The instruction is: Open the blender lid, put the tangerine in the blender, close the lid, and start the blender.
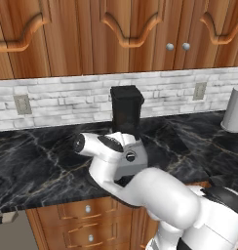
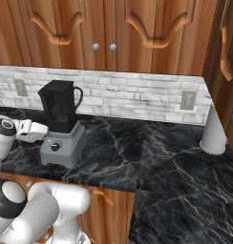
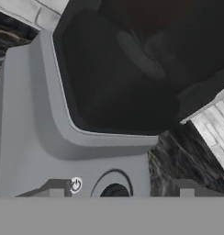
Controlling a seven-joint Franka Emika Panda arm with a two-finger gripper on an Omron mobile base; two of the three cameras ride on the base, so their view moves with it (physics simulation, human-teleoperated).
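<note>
Left base view: we are seeing the blender (image 1: 126, 141) standing upright on the counter (image 1: 38, 156), long axis vertical, the blender lid (image 1: 125, 92) seated.

Right base view: knob (image 2: 55, 147) is facing outward; a dim orange shape is perhaps showing inside the jar.

Hand view: we are closing on the power symbol (image 3: 75, 185); starting seems left. We cannot tell the claw's opening.

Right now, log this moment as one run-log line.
stage: start blender | blender lid: on jar | blender: on counter | gripper: at blender base, near knob, state unclear | tangerine: dim shape in jar, unsure
</note>
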